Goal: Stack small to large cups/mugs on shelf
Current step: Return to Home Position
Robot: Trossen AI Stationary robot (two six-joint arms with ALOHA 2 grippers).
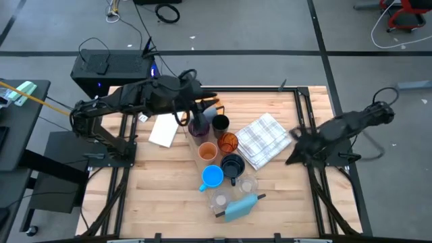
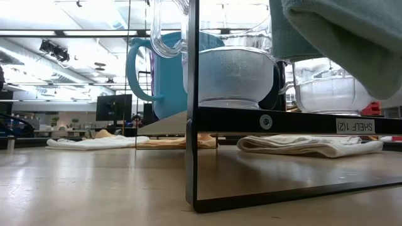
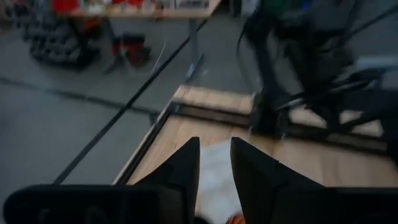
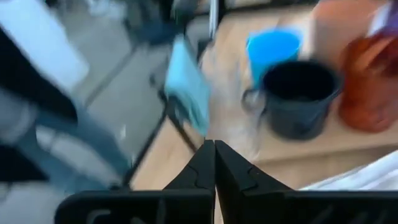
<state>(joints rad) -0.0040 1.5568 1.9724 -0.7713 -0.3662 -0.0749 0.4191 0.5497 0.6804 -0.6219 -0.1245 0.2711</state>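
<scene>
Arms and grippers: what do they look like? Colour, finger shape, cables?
Left arm and right arm: near-black jointed links; a thin dark cable loops beside the right one. Left gripper and right gripper: two black wedge-shaped fingers each, tapering to points. No markings legible.

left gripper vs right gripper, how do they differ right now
The left gripper has its fingers apart; the right gripper has them pressed together. The left gripper is up by the purple tumbler; the right gripper is on the other side of the checked cloth from it. Both hold nothing.
</scene>
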